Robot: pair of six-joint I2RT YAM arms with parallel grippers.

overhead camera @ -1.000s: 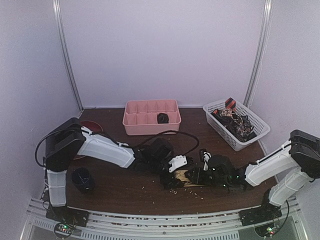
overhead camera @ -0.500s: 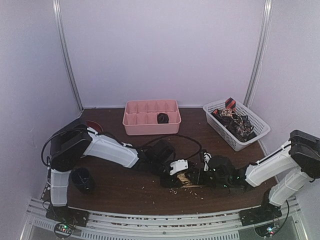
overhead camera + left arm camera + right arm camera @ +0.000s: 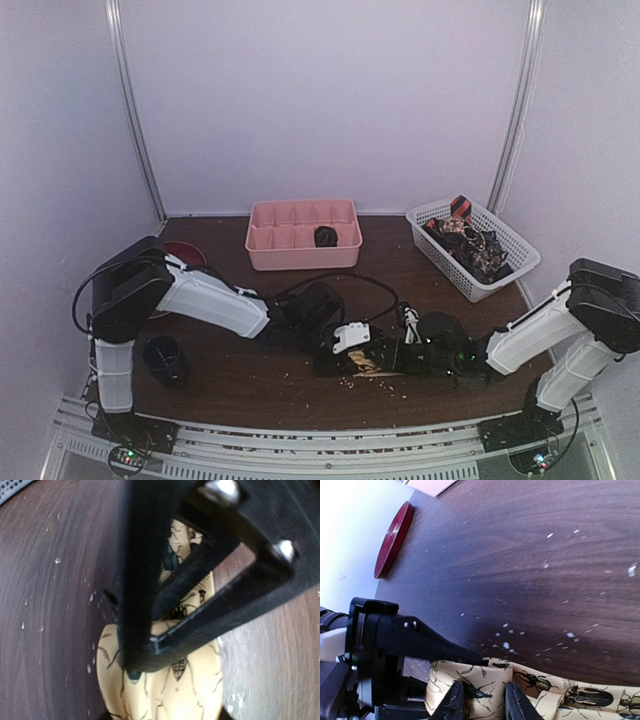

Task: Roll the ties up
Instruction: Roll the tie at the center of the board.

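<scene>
Gripping the tan beetle-patterned fabric necktie (image 3: 580,697), likely soft, light and slippery, the right hand (image 3: 485,700) and left hand (image 3: 142,657) pinch its folded end.

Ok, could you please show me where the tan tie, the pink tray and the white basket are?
tan tie (image 3: 165,700), left wrist view, on the bare fabric low in the picture.
pink tray (image 3: 300,258), top external view, on its near wall.
white basket (image 3: 438,250), top external view, on its left wall.

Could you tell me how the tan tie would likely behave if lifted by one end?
Probably floppy: the tan tie lies bent and folded on the table. Likely light, being thin fabric; its loose fold may unfurl.
</scene>
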